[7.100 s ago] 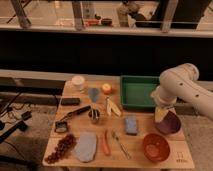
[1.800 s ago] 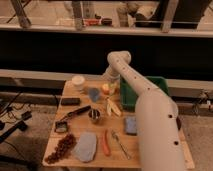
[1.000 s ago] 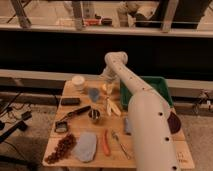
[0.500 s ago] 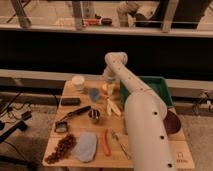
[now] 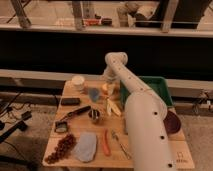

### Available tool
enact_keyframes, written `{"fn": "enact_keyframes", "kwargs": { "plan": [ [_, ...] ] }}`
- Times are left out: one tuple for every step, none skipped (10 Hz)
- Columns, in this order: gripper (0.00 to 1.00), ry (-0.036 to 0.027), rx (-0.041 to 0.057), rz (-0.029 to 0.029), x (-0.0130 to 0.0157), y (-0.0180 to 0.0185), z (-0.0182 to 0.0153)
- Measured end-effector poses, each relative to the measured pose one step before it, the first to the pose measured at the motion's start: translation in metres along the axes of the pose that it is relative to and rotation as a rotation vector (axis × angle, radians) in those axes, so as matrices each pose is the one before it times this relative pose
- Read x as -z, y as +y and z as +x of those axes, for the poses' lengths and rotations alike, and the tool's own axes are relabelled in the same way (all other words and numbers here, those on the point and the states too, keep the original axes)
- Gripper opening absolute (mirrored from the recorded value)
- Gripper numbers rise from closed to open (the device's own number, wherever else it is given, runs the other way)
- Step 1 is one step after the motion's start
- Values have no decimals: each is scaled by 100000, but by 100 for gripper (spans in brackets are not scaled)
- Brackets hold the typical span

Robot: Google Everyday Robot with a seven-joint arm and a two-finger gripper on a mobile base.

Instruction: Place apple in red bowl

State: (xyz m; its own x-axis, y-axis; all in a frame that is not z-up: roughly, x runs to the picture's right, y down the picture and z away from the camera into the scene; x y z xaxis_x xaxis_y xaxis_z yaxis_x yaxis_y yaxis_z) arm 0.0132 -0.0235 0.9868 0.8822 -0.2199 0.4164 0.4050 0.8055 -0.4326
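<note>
The apple (image 5: 105, 88), small and orange-yellow, lies at the far middle of the wooden table (image 5: 55, 135), just left of the green tray (image 5: 161, 86). My gripper (image 5: 107, 83) hangs down from the white wrist directly over the apple, open, its tips at the fruit's top. Whether they touch it does not show. My white arm runs from the lower right across the table and hides the red bowl. Only the edge of a dark purple bowl (image 5: 173, 121) shows to the right of the arm.
A white cup (image 5: 77, 82) and a blue-grey object (image 5: 93, 93) sit left of the apple. A pale yellow piece (image 5: 113, 107) lies just in front of it. Nearer are a metal cup (image 5: 94, 116), a black-handled tool (image 5: 75, 112), a carrot (image 5: 106, 142), a grey cloth (image 5: 86, 146) and grapes (image 5: 61, 148).
The arm has moved across from the purple bowl and come down over the apple; over the last half second almost nothing has moved. The apple is where it was.
</note>
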Motion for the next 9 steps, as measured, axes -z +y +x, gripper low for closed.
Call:
{"fn": "enact_keyframes", "kwargs": {
  "plan": [
    [80,98,96,91,-44,-19,-8],
    [80,614,162,484,49,-114,24],
    [80,759,-412,694,-26,-356,228],
    [80,443,-315,288,-123,-276,127],
    [80,445,-72,194,-62,-271,-15],
    [80,298,-337,87,-47,-78,105],
    [80,74,-455,194,35,-43,191],
    [80,-30,-616,-1273,-70,346,277],
    [80,-669,-198,-396,-98,-37,20]
  ]
}}
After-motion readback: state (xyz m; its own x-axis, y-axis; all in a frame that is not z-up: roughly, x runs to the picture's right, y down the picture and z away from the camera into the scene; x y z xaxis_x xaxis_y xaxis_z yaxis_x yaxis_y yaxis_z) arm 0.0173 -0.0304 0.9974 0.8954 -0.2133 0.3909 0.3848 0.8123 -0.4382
